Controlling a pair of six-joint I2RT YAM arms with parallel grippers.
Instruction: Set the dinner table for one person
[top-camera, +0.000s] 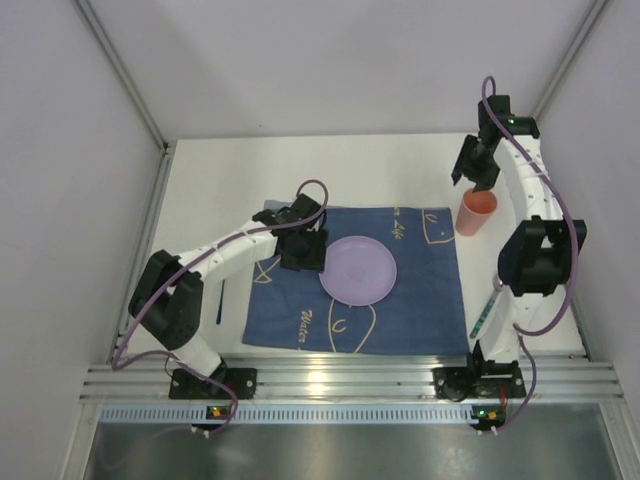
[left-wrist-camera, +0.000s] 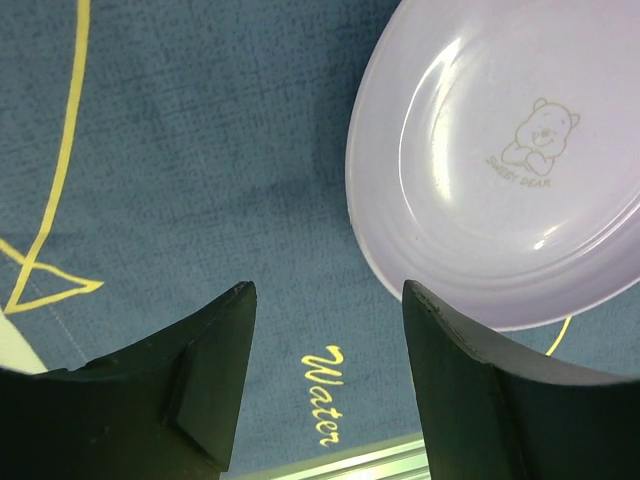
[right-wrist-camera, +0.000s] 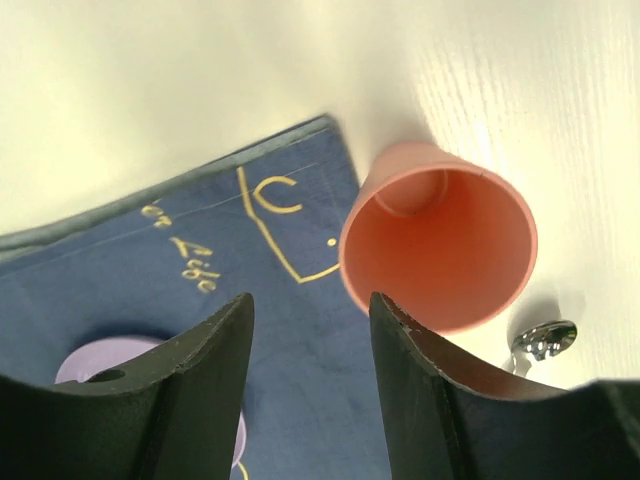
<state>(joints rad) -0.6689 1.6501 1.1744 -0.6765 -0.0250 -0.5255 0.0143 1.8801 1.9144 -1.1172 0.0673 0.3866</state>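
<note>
As the lilac round plastic plate (top-camera: 358, 270) lies on the dark blue cloth (top-camera: 290, 312) on the white tabletop (top-camera: 380, 170), both jaws gape empty; the right jaws probably should next close on the orange plastic cup (top-camera: 477, 212).

Left arm (top-camera: 225, 248) reaches inward, fingers (left-wrist-camera: 200, 385) parted; right arm (top-camera: 528, 190) extended forward, fingers (right-wrist-camera: 195, 385) parted

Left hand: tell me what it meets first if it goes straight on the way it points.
Probably the blue cloth, which fills the gap between its fingers; the purple plate sits just off that line.
</note>
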